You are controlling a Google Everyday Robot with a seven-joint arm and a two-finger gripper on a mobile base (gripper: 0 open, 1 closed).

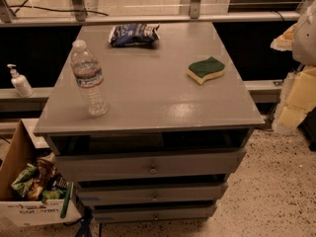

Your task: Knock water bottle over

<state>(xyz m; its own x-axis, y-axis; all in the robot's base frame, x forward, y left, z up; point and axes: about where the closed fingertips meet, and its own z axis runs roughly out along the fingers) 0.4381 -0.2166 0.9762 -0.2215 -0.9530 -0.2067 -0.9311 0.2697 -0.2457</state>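
The water bottle [89, 78] is clear ribbed plastic with a white cap and a white-blue-red label band. It stands upright near the front left corner of the grey cabinet top [148, 98]. My gripper [285, 39] shows only partly at the right edge of the view, beyond the cabinet's right side and far from the bottle. Pale arm parts [298, 95] hang below it.
A green-and-yellow sponge [206, 69] lies at the right of the top. A dark blue snack bag [133, 34] lies at the back. A small white pump dispenser [20, 81] stands on a ledge to the left. A cardboard box of snack packets [34, 186] sits on the floor at left.
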